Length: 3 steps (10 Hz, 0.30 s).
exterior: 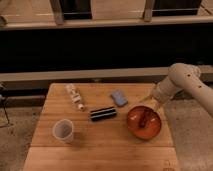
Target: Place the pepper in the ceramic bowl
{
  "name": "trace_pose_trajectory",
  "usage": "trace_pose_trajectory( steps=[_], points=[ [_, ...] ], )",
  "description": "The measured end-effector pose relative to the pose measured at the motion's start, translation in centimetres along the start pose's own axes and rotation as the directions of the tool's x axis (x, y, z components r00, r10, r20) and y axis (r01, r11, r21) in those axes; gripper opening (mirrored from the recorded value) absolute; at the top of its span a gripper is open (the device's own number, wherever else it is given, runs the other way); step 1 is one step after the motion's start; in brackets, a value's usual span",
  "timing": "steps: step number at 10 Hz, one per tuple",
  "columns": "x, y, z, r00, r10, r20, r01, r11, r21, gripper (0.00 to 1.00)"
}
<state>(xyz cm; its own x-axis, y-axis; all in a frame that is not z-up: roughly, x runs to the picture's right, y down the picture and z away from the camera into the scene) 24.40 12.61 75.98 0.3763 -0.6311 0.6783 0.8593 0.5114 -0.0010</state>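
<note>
Pepper [145,120], a slim dark red piece, lies inside the bowl [131,126], toward the middle and slightly right, slanting from upper right to lower left. That wide, glossy orange-red bowl sits on the right part of the wooden worktop [100,150], close to its right edge. The pale robot arm comes in from the right side and bends down over the bowl's upper right rim, and its pincer [149,111] is at that rim, behind the pepper and mostly outside the bowl's outline; the pincer is apart and not gripping the pepper. Left of the bowl, a black ribbed block [103,113] lies on the worktop, near the bowl but not touching it. A small blue-grey pad [119,97] lies behind the block, toward the back of the worktop. A white tube-like bottle [75,96] lies on its side at the back left. A pale translucent cup [63,130] stands upright at the front left, well apart from the bowl.
</note>
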Motion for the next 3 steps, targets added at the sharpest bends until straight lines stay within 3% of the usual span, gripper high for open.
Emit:
trace_pose_trajectory(
  steps=[3],
  points=[
    [-1.6, 0.9, 0.0, 1.0, 0.006, 0.002, -0.006, 1.0, 0.002, 0.8]
  ],
)
